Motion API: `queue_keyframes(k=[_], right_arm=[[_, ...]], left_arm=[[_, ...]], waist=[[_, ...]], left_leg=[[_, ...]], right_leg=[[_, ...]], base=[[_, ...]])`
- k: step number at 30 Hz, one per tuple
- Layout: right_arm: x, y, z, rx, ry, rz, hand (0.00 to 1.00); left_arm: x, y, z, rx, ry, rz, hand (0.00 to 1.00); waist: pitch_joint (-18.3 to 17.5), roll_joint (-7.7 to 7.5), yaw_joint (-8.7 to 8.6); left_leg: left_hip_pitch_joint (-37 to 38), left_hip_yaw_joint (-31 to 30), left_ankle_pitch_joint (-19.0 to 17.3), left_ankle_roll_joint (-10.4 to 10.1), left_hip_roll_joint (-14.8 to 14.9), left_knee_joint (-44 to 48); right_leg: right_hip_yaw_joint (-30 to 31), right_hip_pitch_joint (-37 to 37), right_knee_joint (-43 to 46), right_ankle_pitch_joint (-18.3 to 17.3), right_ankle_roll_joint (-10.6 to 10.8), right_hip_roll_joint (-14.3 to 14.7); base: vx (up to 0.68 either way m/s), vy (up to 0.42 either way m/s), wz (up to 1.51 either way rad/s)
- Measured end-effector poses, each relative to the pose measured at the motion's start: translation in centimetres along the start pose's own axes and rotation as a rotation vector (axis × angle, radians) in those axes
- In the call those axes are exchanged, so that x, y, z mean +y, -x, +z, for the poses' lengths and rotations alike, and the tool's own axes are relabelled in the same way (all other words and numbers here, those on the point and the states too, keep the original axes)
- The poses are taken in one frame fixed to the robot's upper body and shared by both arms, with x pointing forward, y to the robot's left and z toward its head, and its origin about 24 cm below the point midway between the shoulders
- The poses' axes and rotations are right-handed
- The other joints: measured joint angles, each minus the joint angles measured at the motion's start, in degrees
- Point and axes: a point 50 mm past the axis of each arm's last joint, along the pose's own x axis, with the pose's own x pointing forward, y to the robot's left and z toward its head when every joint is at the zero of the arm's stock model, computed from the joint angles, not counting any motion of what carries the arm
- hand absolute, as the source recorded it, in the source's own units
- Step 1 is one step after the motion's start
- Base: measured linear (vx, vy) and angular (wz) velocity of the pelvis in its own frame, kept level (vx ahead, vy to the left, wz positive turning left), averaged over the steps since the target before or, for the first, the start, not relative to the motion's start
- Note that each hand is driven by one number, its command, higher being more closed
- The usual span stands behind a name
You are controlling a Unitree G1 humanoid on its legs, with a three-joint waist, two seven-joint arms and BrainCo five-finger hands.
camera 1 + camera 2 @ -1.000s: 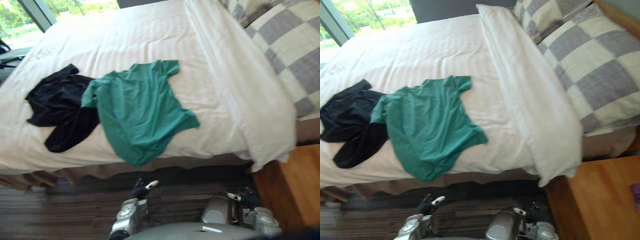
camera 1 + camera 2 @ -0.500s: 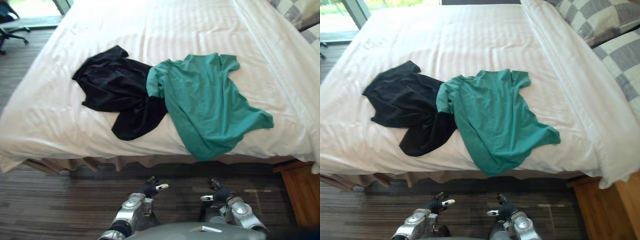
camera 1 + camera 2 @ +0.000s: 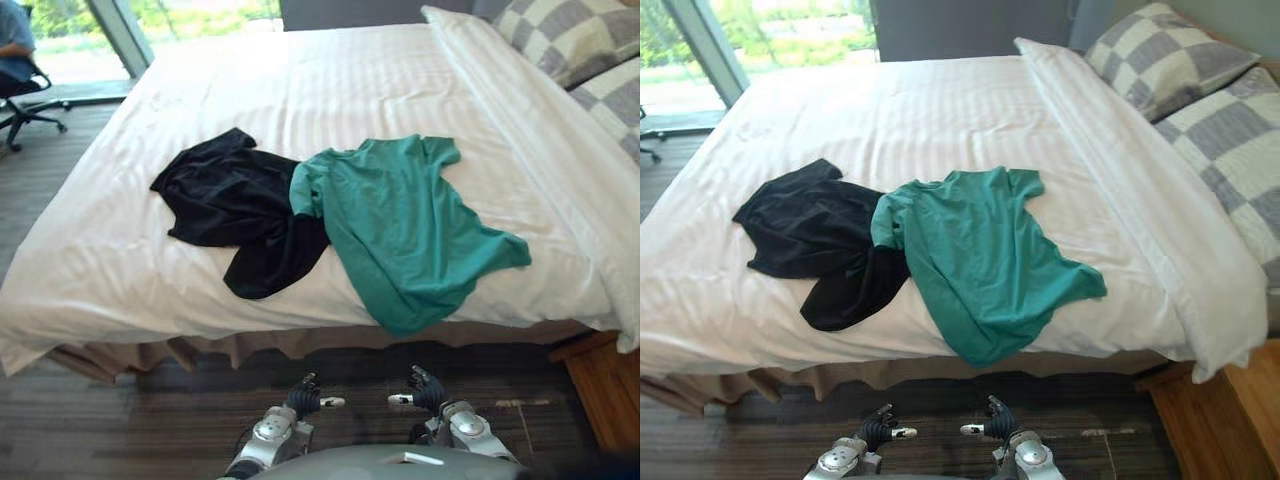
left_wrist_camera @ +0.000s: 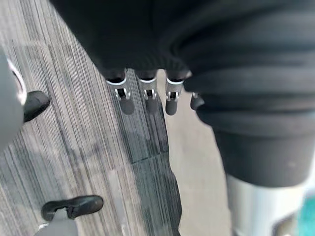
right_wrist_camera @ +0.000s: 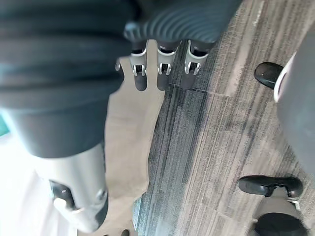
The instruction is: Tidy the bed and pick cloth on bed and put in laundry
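A green T-shirt (image 3: 410,230) lies spread on the white bed (image 3: 330,90), its lower hem hanging over the near edge. A black garment (image 3: 235,205) lies crumpled beside it on its left, partly under the shirt's sleeve. My left hand (image 3: 303,397) and right hand (image 3: 428,390) hang low over the floor in front of the bed, well short of both clothes. In the left wrist view the fingers (image 4: 145,96) are straight and hold nothing. The right wrist view shows straight fingers (image 5: 162,73) too, with nothing in them.
A folded white duvet (image 3: 1160,230) runs along the bed's right side, with checked pillows (image 3: 1170,60) beyond it. A wooden nightstand (image 3: 1230,420) stands at the lower right. A seated person on an office chair (image 3: 18,70) is at the far left by the window. Dark striped carpet (image 3: 150,420) lies before the bed.
The camera has swung left and then tilted up, so the whole bed shifted in view. The clothes lie as before. Both hands stay low in front of the bed.
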Motion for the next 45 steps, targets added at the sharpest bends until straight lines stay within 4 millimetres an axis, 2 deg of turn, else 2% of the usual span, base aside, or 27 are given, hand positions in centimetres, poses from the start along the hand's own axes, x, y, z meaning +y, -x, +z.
queue_keyframes(k=[2, 3, 5, 6, 7, 8, 9, 10, 11, 12, 13, 15, 16, 17, 18, 19, 22, 24, 25, 27, 28, 31, 35, 39, 41, 43, 45], right_arm=[[-0.9, 0.2, -0.2, 0.014, -0.027, -0.026, 0.00], [-1.9, 0.4, -0.5, 0.022, -0.047, -0.051, 0.00], [-2.9, 0.7, -0.6, 0.020, -0.078, -0.081, 0.00], [-3.9, 1.1, -0.8, 0.022, -0.069, -0.090, 0.00], [-4.6, 1.5, -1.6, 0.045, -0.053, -0.101, 0.00], [-4.8, 1.8, -2.0, 0.056, -0.053, -0.106, 0.00], [-5.2, 2.2, -2.5, 0.056, -0.048, -0.121, 0.00], [-5.6, 2.3, -2.2, 0.035, -0.032, -0.134, 0.00], [-5.8, 2.4, -2.1, 0.025, -0.036, -0.142, 0.00], [-6.5, 2.6, -2.3, 0.027, -0.041, -0.164, 0.00], [-6.2, 2.7, -2.8, 0.040, -0.045, -0.161, 0.00], [-5.3, 2.5, -3.2, 0.048, -0.050, -0.147, 0.00], [-3.5, 2.2, -3.4, 0.046, -0.072, -0.115, 0.00], [-3.5, 2.2, -3.5, 0.055, -0.057, -0.108, 0.00], [-3.8, 2.2, -3.5, 0.061, -0.028, -0.097, 0.00], [-3.9, 2.2, -3.3, 0.060, 0.029, -0.073, 0.00], [-3.8, 1.9, -2.5, 0.044, 0.139, -0.046, 0.00], [-3.8, 1.8, -2.3, 0.034, 0.147, -0.044, 0.00], [-4.0, 1.9, -2.3, 0.029, 0.140, -0.054, 0.00], [-4.4, 2.1, -2.3, 0.016, 0.099, -0.078, 0.00], [-5.0, 2.5, -3.0, 0.025, 0.062, -0.103, 0.00], [-5.4, 2.6, -3.2, 0.018, 0.021, -0.125, 0.00], [-4.9, 2.2, -2.4, -0.010, 0.040, -0.092, 0.00], [-4.2, 1.8, -1.9, -0.018, 0.051, -0.044, 0.00], [-4.0, 1.6, -1.5, -0.027, 0.057, -0.019, 0.00], [-3.7, 1.3, -0.8, -0.034, 0.062, 0.015, 0.00], [-3.1, 1.1, -0.3, -0.043, 0.050, 0.041, 0.00]], left_arm=[[-0.1, 0.0, 0.2, -0.011, 0.002, -0.002, 0.00], [0.0, 0.0, 0.2, -0.014, 0.008, 0.000, 0.00], [-0.3, -0.1, 0.7, -0.035, 0.038, -0.008, 0.00], [-0.3, -0.1, 0.7, -0.039, 0.057, -0.016, 0.00], [-0.5, -0.2, 0.7, -0.041, 0.086, -0.028, 0.00], [-0.6, -0.2, 0.7, -0.041, 0.090, -0.032, 0.00], [-0.7, -0.2, 0.7, -0.040, 0.110, -0.051, 0.00], [-1.0, 0.0, 0.2, -0.029, 0.137, -0.071, 0.00], [-1.0, 0.0, 0.2, -0.031, 0.137, -0.081, 0.00], [-1.9, -0.1, 0.3, -0.033, 0.144, -0.115, 0.00], [-2.4, -0.1, 0.3, -0.031, 0.137, -0.137, 0.00], [-2.1, -0.1, 0.3, -0.032, 0.131, -0.144, 0.00], [-1.2, 0.1, 0.1, -0.023, 0.110, -0.129, 0.00], [-1.2, 0.1, 0.1, -0.021, 0.103, -0.131, 0.00], [-1.0, 0.1, 0.0, -0.016, 0.088, -0.129, 0.00], [-0.8, 0.2, -0.3, -0.007, 0.076, -0.123, 0.00], [-0.3, 0.3, -0.4, 0.002, 0.047, -0.120, 0.00], [-0.3, 0.2, -0.3, 0.000, 0.054, -0.120, 0.00], [-0.5, 0.0, 0.1, -0.002, 0.052, -0.124, 0.00], [-0.7, -0.2, 0.6, -0.009, 0.039, -0.129, 0.00], [-1.3, -0.4, 1.0, -0.014, 0.016, -0.144, 0.00], [-1.8, 0.0, -0.7, 0.040, -0.004, -0.152, 0.00], [-0.9, 0.1, -0.8, 0.025, 0.018, -0.095, 0.00], [0.2, 0.4, -1.3, 0.025, 0.079, -0.027, 0.00], [0.8, 0.5, -1.5, 0.030, 0.086, 0.007, 0.00], [1.1, 0.5, -1.3, 0.011, 0.144, 0.031, 0.00], [1.3, 0.5, -0.7, -0.018, 0.171, 0.037, 0.00]], waist=[[0.3, -0.04, -0.05], [0.7, -0.02, -1.00], [1.1, -0.86, -1.92], [1.6, -1.82, -2.97], [1.8, -2.27, -3.42], [1.8, -2.24, -3.54], [1.5, -1.68, -4.19], [1.0, 0.03, -4.87], [1.0, 0.24, -5.19], [1.0, 2.35, -5.73], [0.3, 2.87, -5.68], [0.2, 0.69, -4.99], [0.2, -1.66, -3.99], [0.0, -1.58, -3.36], [-0.2, -0.92, -2.86], [-0.7, -0.06, -2.69], [-0.8, 0.23, -2.63], [-0.9, 0.16, -2.83], [-0.8, 0.60, -3.49], [-0.6, 1.50, -4.65], [-0.8, 2.42, -3.89], [-1.3, 3.36, -2.82], [-1.2, 2.85, -1.52], [-1.2, 1.90, -1.20], [-0.9, 1.79, -1.16], [0.0, 1.83, -1.03], [1.0, 1.68, -0.72]], left_leg=[[0.0, 0.2, 0.0, 0.0, 0.5, 1.3], [-1.4, 0.2, 0.4, 0.0, 0.5, 3.0], [-4.0, 0.9, 0.5, 1.1, -0.4, 6.9], [-4.8, 3.6, -1.4, 3.1, 0.1, 9.9], [-4.5, 4.7, -1.8, 2.8, 1.0, 10.6], [-4.4, 4.7, -1.6, 2.5, 1.3, 10.2], [-4.4, 4.3, 0.2, 2.3, 2.0, 7.7], [-4.6, 3.0, 2.4, 2.3, 2.8, 5.4], [-4.4, 1.8, 3.0, 1.8, 2.7, 4.6], [-3.3, -0.7, 0.5, 0.7, 2.7, 1.9], [-1.5, -1.4, -4.1, -2.7, 1.7, -1.1], [-1.2, -1.7, -4.8, -1.9, -1.2, -1.1], [-0.5, -1.8, -6.0, -0.9, -3.1, -0.6], [-0.2, -1.7, -6.6, -0.9, -3.1, -0.7], [0.4, -1.0, -6.9, -0.6, -2.4, -1.0], [0.6, -0.2, -6.4, 0.3, -1.6, -1.6], [0.3, -0.1, -4.9, 0.2, -1.1, -4.0], [-0.7, -0.8, -4.2, 0.3, -1.5, -4.8], [-1.6, -3.5, -3.3, 0.5, -1.1, -5.7], [-2.8, -8.3, -1.8, 0.6, -0.4, -6.5], [-2.3, -9.3, -1.1, 0.0, 0.6, -7.4], [-0.5, -9.0, -0.1, -0.6, 2.2, -9.2], [2.0, -3.7, -0.3, -1.1, 2.6, -9.9], [2.9, 0.0, -1.0, -2.1, 2.4, -9.8], [2.8, 1.3, -1.2, -2.4, 2.7, -9.1], [0.9, 1.6, -3.6, -2.9, 4.3, -2.2], [-1.9, 1.6, -3.2, -2.2, 4.6, 4.9]], right_leg=[[0.8, -1.0, 1.5, -1.8, -0.1, -0.4], [1.3, -3.0, 4.0, -2.8, -0.1, -1.6], [3.1, -6.2, 7.6, -3.9, -0.2, -4.7], [4.2, -7.7, 9.0, -4.2, 0.0, -7.6], [4.4, -8.2, 8.8, -4.3, 0.2, -9.9], [4.4, -8.2, 8.3, -4.3, 0.2, -10.5], [3.7, -8.0, 6.2, -4.1, 1.1, -11.3], [2.6, -8.6, 6.5, -3.4, 3.0, -11.4], [2.6, -9.2, 6.9, -2.2, 4.7, -11.8], [2.2, -8.7, 6.8, 1.1, 7.3, -11.3], [1.9, -7.3, 5.6, 2.5, 9.2, -11.9], [2.3, -4.7, 3.5, 2.5, 9.8, -13.4], [2.0, -3.6, 4.1, 5.4, 8.6, -14.5], [1.2, -3.8, 4.3, 7.0, 7.4, -14.5], [-1.1, -3.9, 4.7, 8.8, 3.6, -13.7], [-4.6, -5.0, 7.0, 7.8, -1.7, -12.5], [-5.4, -5.8, 7.1, 3.8, 0.7, -6.3], [-4.0, -5.8, 5.6, 1.3, 0.9, -5.0], [2.7, -5.9, 4.8, -2.5, 1.8, -1.9], [8.8, -4.8, 4.3, -4.3, 1.1, 1.2], [7.7, -4.3, 4.6, -4.1, 1.4, 2.1], [7.3, -2.8, 4.5, -4.5, 0.8, 3.9], [9.3, -2.9, 3.5, -3.7, 0.4, 4.7], [11.9, -1.3, -3.6, 1.4, 0.7, 5.2], [12.2, -1.8, -3.8, 1.8, 0.6, 5.3], [12.8, -1.9, -4.1, 0.5, 0.5, 5.1], [12.6, -2.0, -4.1, 0.5, 0.5, 3.5]], base=[[-0.18, -0.015, -0.14], [-0.21, 0.027, -0.16], [-0.18, 0.054, -0.24], [-0.15, 0.098, -0.41], [-0.13, 0.122, -0.41], [-0.11, 0.175, -0.33], [-0.03, 0.229, -0.16], [-0.02, 0.270, -0.10], [-0.04, 0.386, 0.03], [-0.08, 0.483, 0.20], [-0.06, 0.476, 0.21], [0.04, 0.314, 0.30], [0.05, 0.215, 0.21], [0.04, 0.152, 0.00], [0.04, 0.132, -0.17], [0.10, 0.148, -0.18], [0.18, 0.100, -0.15], [0.13, -0.011, 0.15], [0.07, -0.100, 0.57], [0.10, -0.168, 1.09], [0.10, -0.157, 0.84], [0.09, -0.106, 0.17], [0.01, -0.023, -0.56], [-0.07, -0.007, -0.47], [-0.11, -0.054, -0.34], [-0.13, -0.051, -0.27], [-0.10, -0.045, -0.25]])
